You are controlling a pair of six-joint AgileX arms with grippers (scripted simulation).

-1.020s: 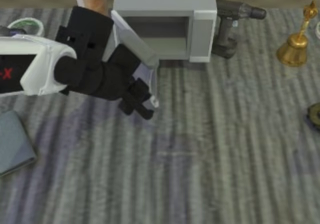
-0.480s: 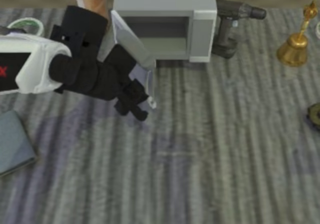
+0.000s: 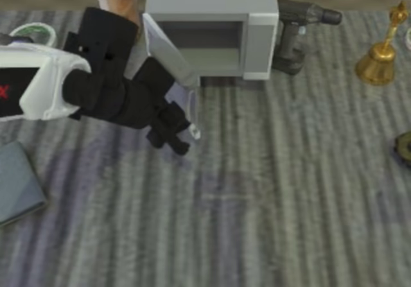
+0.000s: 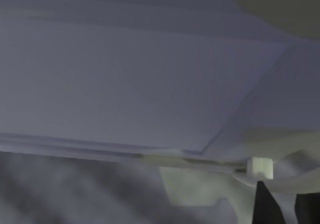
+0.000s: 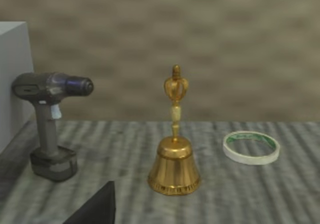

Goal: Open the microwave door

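Microwave sits at the far edge of the counter, left of centre, its cavity showing bare. Its microwave door is only partly open, hinged at the left front corner, and sits as it did half a second ago; a second ago it was a touch less open. My left arm carries a fragment of red lettering I cannot read. My left gripper is at the door's free edge, by the handle strip; whether the jaws are spread or pinching it I cannot tell. The left wrist view is filled by the door panel. A dark grey power drill stands just right of the microwave, a gold bell farther right, and a tape roll near it. My right arm is out of the top view.
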